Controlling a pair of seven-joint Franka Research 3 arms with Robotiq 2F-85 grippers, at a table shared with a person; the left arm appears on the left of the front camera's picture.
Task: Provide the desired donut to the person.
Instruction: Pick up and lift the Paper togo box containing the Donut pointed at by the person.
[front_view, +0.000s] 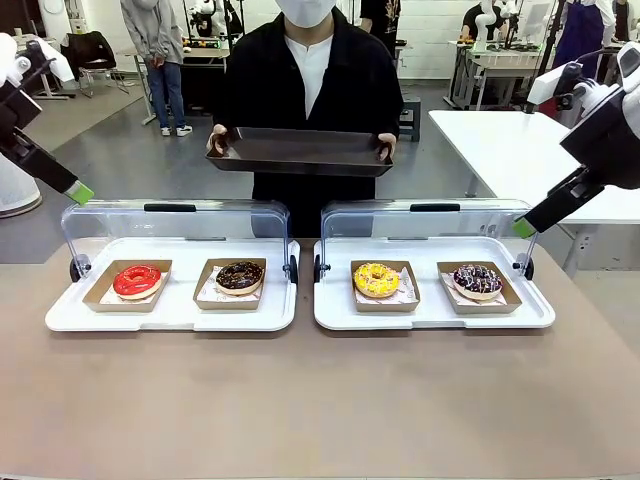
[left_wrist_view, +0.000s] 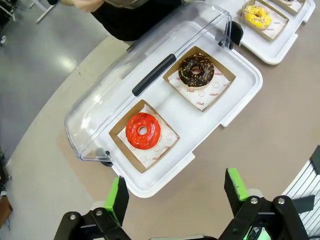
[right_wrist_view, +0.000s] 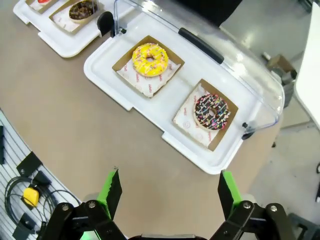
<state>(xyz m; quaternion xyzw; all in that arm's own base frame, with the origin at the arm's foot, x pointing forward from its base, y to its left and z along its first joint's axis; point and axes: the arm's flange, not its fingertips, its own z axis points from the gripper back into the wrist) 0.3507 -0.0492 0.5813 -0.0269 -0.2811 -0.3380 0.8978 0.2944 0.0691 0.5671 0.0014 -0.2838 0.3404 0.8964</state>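
Four donuts are sitting each in its own open cardboard boat, the row running 9 to 3 o'clock across the table. The red-glazed donut (front_view: 137, 280) and chocolate donut (front_view: 239, 276) are lying on the left white tray (front_view: 170, 318). The yellow sprinkled donut (front_view: 376, 279) and dark sprinkled donut (front_view: 477, 280) are lying on the right white tray (front_view: 430, 318). Nothing is showing which one is wanted.

Judging them light and soft, with glaze smearing easily. Taking the stiff cardboard rim looks safer than pinching dough.

Both clear lids are standing hinged open toward 12 o'clock. There the person (front_view: 310, 90) is holding a dark serving tray (front_view: 300, 152) in both hands.

The wrist views are giving what the front view is not. The left gripper (left_wrist_view: 176, 189) and right gripper (right_wrist_view: 170, 186) are both spread wide, holding nothing, hanging clear of the trays.
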